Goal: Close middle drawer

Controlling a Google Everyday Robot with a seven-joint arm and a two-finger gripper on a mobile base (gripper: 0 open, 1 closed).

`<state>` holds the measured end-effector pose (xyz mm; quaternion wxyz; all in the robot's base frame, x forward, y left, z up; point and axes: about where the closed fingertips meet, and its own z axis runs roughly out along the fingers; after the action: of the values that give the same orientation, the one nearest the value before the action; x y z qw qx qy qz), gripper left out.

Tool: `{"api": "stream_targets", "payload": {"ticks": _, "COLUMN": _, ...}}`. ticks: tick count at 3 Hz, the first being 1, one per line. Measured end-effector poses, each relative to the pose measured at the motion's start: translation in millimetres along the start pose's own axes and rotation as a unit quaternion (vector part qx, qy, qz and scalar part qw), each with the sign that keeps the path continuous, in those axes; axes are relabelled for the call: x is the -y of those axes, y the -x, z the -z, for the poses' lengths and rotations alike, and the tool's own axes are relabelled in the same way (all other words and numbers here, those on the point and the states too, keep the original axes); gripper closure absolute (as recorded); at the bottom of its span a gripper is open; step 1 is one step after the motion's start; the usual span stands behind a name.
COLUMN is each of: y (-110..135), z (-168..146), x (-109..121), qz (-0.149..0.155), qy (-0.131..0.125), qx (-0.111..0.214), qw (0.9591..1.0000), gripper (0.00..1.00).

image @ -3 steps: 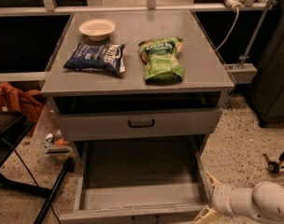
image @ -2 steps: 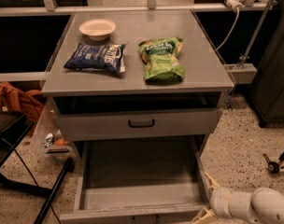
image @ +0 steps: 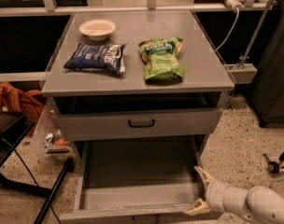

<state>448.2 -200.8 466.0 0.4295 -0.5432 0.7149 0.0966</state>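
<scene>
Grey metal cabinet (image: 212, 118): stands mid-scene and faces the near side, so its drawers slide out toward the viewer.
Worktop (image: 202, 55): a flat grey slab that plays no part in the job.
Cream round bowl (image: 97, 28): far left on the worktop, upright.
Dark blue crisp bag (image: 96, 57): lies flat just near of the bowl.
Green snack bag (image: 162, 59): lies flat to the right of the blue one, apart from it.
Taller-fronted grey drawer (image: 100, 125): sits directly under the worktop with its black handle at centre. A dark gap above its front suggests it is not fully home, but it is not the target.
Long shallow grey middle drawer (image: 137, 171): pulled far out toward the near side, its bare tray floor exposed. Its low front runs along the near edge of the view, with the handle barely showing.
White two-finger hand (image: 200, 191): low at the right, by the near right corner of the middle drawer, fingers spread wide and gripping nothing. One finger points over the right side wall and the other lies by the front's top edge. Whether either touches cannot be told.
White arm (image: 259, 204): reaches in from the near right, probably to get behind the front panel for a push.
Step in hand: lining up on the drawer front, with closing not yet begun.
Next move: likely a steady push toward the far side, kept square so the long tray does not bind.
</scene>
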Motion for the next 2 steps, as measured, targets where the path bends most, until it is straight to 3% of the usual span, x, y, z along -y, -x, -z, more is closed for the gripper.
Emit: {"api": "stream_targets", "payload": {"ticks": 2, "y": 18, "z": -22, "x": 27, "qz": 0.022, "qy": -0.006, "qx": 0.004, "qw": 0.9997, "gripper": 0.66}}
